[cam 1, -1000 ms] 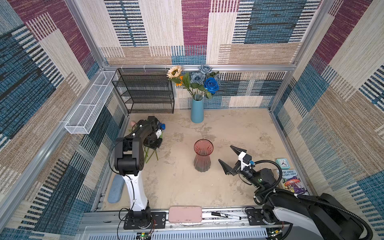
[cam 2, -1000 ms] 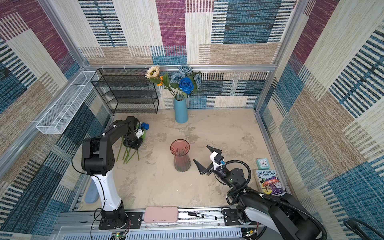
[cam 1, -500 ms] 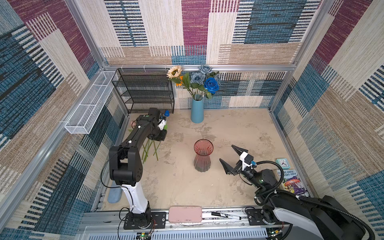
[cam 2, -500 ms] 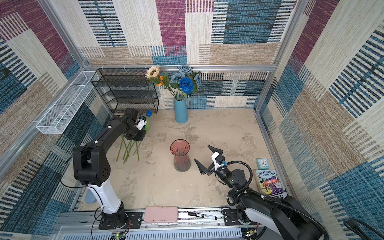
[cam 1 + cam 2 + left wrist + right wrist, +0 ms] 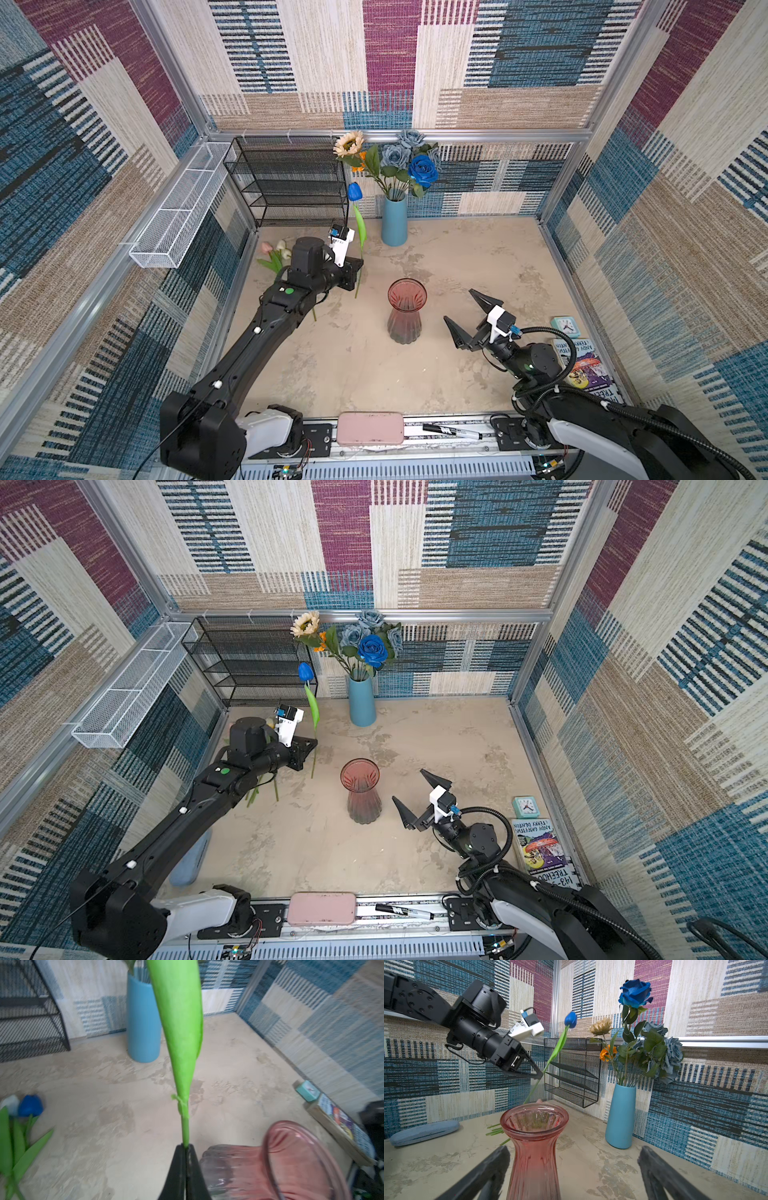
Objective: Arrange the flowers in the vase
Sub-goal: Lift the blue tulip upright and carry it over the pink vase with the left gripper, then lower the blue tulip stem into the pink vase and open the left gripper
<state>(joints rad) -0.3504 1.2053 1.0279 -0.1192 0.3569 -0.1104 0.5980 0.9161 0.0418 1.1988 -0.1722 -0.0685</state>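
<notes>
**Both top views:** we logged the left gripper [image 5: 355, 270] clamped low on the blue tulip [image 5: 354, 191]. It held the bloom up and left the cut end free for the pink vase [image 5: 406, 316] nearby. The right gripper [image 5: 408, 784] stood spread wide beside the vase, probably to steady it.

**Left wrist:** the fingers [image 5: 176, 1167] pinched the stem, and the other tulips [image 5: 25, 1105] lay on the table [image 5: 104, 1084].

**Right wrist:** we recorded the vase as empty.

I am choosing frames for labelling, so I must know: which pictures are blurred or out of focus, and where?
Left wrist view: smeared, most at the pink vase and the book; the tulip leaf is soft. Right wrist view: only the right fingers are out of focus. Both top views: sharp, evenly lit.
</notes>
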